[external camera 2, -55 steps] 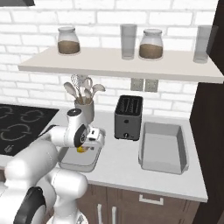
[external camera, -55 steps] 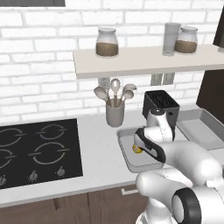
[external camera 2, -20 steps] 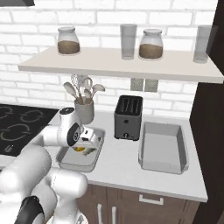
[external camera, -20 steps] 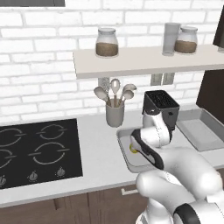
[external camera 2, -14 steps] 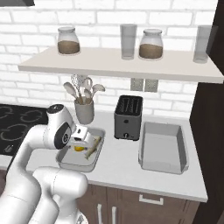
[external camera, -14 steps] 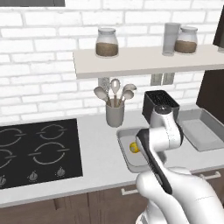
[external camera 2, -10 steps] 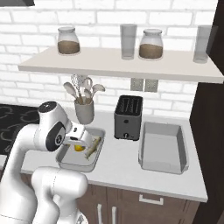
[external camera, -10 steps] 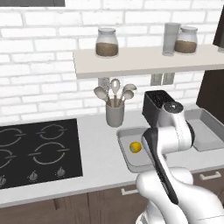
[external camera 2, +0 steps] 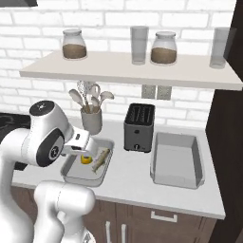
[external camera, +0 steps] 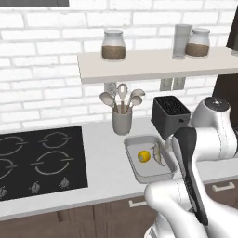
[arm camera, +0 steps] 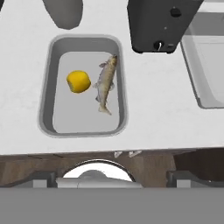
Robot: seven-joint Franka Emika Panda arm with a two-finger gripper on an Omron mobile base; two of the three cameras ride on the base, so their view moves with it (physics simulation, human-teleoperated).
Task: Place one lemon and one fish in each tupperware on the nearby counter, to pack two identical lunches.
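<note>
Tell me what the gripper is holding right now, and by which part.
Nothing is held. In the hand view the lemon and the fish lie side by side in the left tupperware, well away from the camera; nothing sits at the hand.

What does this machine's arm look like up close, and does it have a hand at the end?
The arm is a chain of glossy white rounded shells, bulging like elbows, with a dark grey strip along one segment and a round grey cap marked with small dots on a joint. No loose cables show. At its end sits a blocky white pincer rather than a hand.
</note>
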